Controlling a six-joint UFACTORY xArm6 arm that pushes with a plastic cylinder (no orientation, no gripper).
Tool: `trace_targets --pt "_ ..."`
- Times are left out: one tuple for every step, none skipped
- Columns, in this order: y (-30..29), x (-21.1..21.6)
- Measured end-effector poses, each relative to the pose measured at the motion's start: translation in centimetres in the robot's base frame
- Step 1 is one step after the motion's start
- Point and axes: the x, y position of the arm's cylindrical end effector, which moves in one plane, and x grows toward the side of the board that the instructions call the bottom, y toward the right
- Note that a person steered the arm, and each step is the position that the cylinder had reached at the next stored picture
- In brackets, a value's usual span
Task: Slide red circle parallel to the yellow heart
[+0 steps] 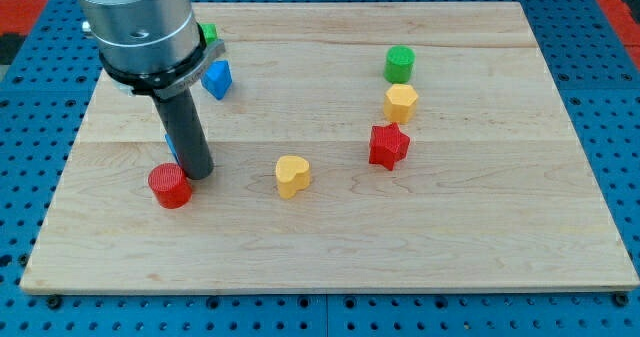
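Left to right across the table (480, 247): the red circle (170, 186) lies well left of the yellow heart (292, 175), almost level with it. There is no gripper, only a rod; my tip (198, 173) sits just right of the circle, touching or nearly so. The circle looks light, rigid and easy to slide, likely to veer off-centre; push squarely on its side wall.

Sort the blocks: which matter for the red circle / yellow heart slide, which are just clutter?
Job: red circle; yellow heart; my tip, touching the circle's upper right edge.

Lying about: red star; yellow hexagon; green cylinder; blue block; green block, mostly hidden behind the arm.
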Motion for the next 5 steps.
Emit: trace_targets --pt "0.1 -3.8" --pt "1.6 -4.6" --pt "-0.9 -4.6" --pt "-1.3 -4.5" --pt "-2.1 -2.3"
